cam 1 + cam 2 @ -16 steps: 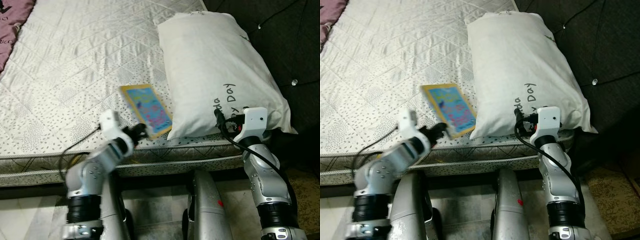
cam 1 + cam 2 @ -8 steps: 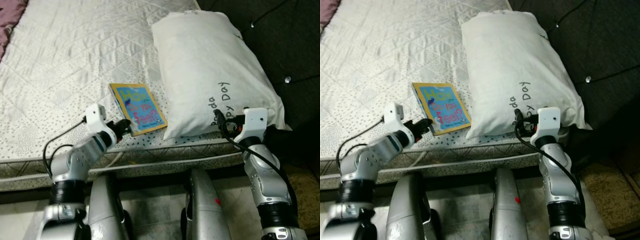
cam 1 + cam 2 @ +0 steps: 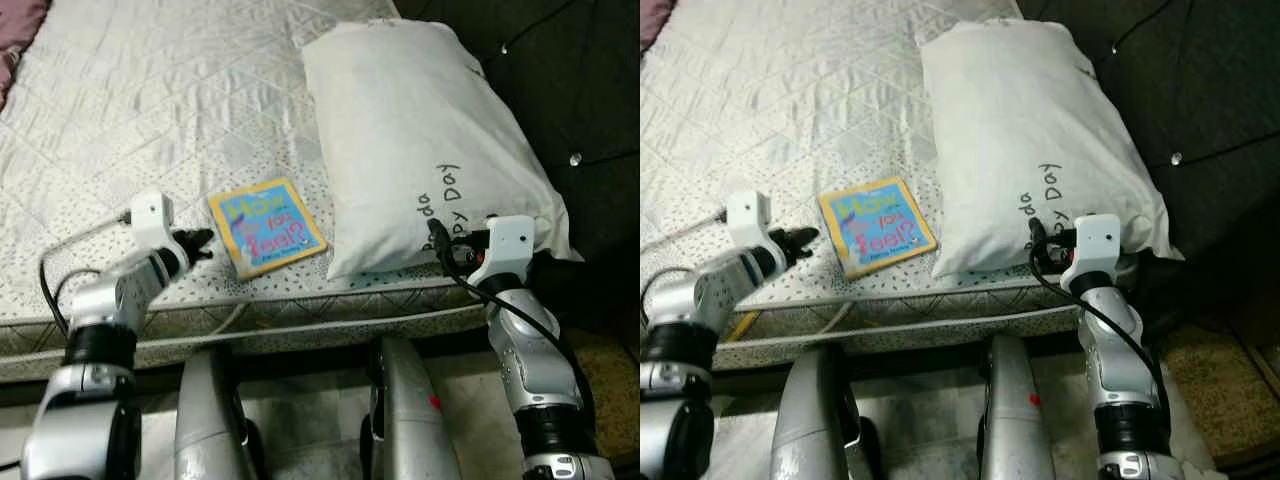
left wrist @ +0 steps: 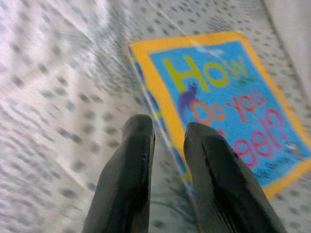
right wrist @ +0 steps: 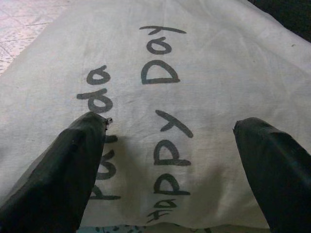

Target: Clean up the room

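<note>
- Since a second earlier, our left gripper (image 3: 203, 241) had drawn back leftward off the book (image 3: 266, 227), fingers nearly together and empty.
- The book lay flat at centre frame, just beside the pillow (image 3: 420, 140).
- Our right gripper (image 5: 170, 160) sat spread wide against the pillow.
- The risk we judged: the book was close to the mattress (image 3: 150, 110) edge, and a nudge could drop it.
- A dark headboard (image 3: 590, 90) filled the upper right.

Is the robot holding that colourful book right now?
No, the book lies flat on the mattress, with the left gripper just beside it.
</note>
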### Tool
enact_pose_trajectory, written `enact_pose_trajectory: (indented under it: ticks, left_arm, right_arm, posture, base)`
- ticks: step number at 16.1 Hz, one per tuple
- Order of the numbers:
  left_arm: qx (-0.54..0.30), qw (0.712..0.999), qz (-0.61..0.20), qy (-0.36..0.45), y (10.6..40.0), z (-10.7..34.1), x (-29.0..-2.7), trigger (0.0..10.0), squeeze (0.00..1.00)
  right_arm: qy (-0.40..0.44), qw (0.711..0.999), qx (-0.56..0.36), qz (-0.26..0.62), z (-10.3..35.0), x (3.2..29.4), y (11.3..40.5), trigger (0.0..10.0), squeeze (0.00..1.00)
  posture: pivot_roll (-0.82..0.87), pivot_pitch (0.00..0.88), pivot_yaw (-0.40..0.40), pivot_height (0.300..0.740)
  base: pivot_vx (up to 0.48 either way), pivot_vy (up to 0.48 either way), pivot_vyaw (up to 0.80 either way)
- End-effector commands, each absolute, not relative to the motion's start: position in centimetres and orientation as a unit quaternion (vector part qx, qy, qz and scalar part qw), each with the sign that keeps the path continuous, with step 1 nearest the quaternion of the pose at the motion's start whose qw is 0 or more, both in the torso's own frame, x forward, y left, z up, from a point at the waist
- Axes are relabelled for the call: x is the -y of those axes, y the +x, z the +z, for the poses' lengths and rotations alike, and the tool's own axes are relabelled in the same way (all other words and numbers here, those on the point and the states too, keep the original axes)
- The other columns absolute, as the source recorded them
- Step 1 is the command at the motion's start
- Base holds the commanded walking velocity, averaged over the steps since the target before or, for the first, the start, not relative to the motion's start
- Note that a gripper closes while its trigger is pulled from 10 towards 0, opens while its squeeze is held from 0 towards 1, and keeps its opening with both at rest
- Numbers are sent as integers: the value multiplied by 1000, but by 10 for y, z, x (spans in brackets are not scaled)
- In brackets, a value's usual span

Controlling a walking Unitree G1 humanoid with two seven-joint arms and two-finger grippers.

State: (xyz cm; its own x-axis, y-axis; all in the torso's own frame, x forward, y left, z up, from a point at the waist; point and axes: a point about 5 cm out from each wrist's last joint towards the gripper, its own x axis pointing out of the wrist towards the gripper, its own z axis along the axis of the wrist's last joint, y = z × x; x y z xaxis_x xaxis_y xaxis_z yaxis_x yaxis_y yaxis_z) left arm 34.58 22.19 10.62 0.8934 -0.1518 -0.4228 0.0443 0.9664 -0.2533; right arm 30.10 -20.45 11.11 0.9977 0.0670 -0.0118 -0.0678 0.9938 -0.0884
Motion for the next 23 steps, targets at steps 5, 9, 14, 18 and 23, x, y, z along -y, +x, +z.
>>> enact_pose_trajectory:
  ticks: [5,9,14,18,23]
  left_arm:
    - [-173,984,-40,-11,357,118,-225,10000,1000]
    - [-181,982,-48,-13,353,102,-208,10000,1000]
    - [-226,964,-139,31,344,71,-153,10000,1000]
    - [-231,947,-214,71,341,64,-121,10000,1000]
    - [-214,931,-286,78,329,60,-85,10000,1000]
  right_arm:
    - [-44,999,-6,30,110,205,300,10000,0]
    - [-39,999,-6,32,108,200,301,10000,0]
    - [-32,999,-6,27,106,196,301,10000,0]
    - [-30,999,-4,17,105,199,300,10000,0]
    - [-26,1000,-1,15,105,196,301,10000,0]
  posture:
    - [-109,115,-7,538]
    - [-95,104,2,538]
    - [-91,96,24,538]
    - [-95,90,39,538]
    - [-87,87,39,538]
  base:
    - [0,0,0]
    - [0,0,0]
    - [0,0,0]
    - [0,0,0]
    - [0,0,0]
